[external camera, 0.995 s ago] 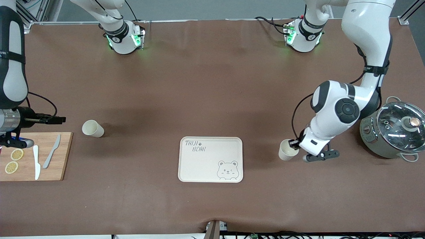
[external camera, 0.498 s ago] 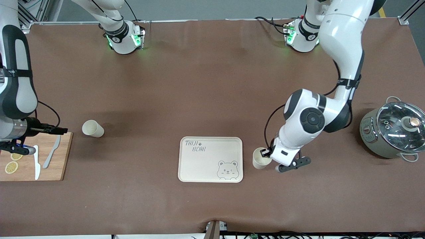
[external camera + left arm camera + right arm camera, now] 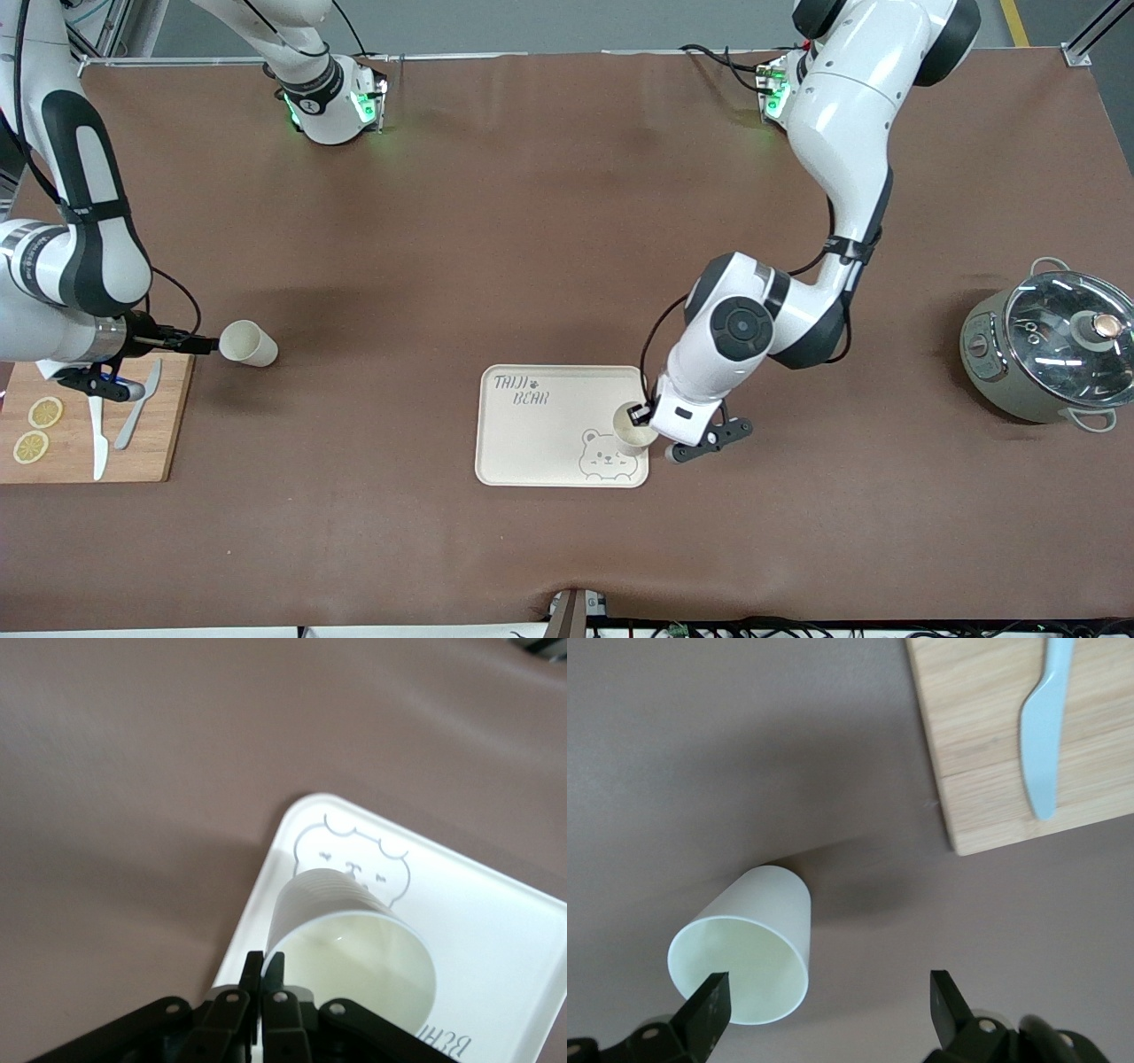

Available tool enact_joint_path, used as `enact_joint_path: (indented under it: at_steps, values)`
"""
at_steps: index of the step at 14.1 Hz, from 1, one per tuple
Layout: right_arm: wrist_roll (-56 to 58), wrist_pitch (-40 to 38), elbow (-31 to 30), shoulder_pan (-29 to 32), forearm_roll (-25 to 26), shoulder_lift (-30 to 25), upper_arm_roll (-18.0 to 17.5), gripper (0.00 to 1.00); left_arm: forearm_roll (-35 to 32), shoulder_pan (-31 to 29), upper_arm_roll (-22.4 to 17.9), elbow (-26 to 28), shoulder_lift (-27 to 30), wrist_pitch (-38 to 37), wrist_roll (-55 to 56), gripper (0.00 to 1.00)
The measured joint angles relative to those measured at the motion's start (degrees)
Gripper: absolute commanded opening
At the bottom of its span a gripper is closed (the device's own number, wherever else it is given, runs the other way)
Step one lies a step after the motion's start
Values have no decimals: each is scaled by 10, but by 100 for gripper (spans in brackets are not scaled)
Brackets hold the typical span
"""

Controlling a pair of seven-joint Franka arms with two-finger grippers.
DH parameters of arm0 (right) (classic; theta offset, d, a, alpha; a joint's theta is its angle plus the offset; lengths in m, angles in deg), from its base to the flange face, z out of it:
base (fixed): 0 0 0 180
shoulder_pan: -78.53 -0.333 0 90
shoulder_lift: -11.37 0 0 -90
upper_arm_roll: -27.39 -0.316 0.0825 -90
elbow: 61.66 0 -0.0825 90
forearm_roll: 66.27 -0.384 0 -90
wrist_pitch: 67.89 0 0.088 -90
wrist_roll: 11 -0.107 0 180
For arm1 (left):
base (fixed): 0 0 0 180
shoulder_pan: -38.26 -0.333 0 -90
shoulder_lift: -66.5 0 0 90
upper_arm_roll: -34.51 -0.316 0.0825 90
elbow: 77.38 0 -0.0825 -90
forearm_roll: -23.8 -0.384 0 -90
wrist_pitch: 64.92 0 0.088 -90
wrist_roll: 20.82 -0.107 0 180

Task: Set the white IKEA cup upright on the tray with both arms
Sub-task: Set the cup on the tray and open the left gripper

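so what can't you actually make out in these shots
- Whether the cup held by the left gripper touches the tray or hangs above it: neither the front view nor the left wrist view shows its base.
- The cooker's contents: front view, glare on its glass lid.
- The right gripper beside the second cup: right wrist view, cut off by the frame edge; only its open fingertips show.

Brown matte table covering [image 3: 549, 221], faintly creased, filling nearly the whole front view. Grey floor strip along the top edge. Aluminium frame corner [image 3: 1085, 40] at the left arm's end. Soft overhead light, diffuse shadows. Cables [image 3: 797, 627] along the nearest edge.
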Motion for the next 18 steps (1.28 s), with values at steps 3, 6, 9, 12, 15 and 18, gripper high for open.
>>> enact_joint_path:
  at_steps: [3, 6, 9, 12, 15, 18]
  values:
    - [0, 8, -11, 0, -5, -1, 0, 79, 0, 12, -1, 0, -19, 9, 26, 0]
    - [0, 59, -33, 0, -5, -1, -1, 79, 0, 13, -2, -1, -32, 26, 31, 100]
    - [0, 93, -54, 0, -6, -1, -3, 72, 0, 10, -4, -8, -32, 30, 32, 100]
    - [0, 100, -81, 0, -11, -5, -5, 54, 0, 6, -4, -21, -22, 26, 32, 100]
    - [0, 103, -92, 0, -15, -12, -5, 6, 0, -4, -11, -27, 15, -7, 32, 100]
    - [0, 103, -92, 0, -28, -18, -5, 0, 0, -40, -14, -27, 67, -79, 16, 100]
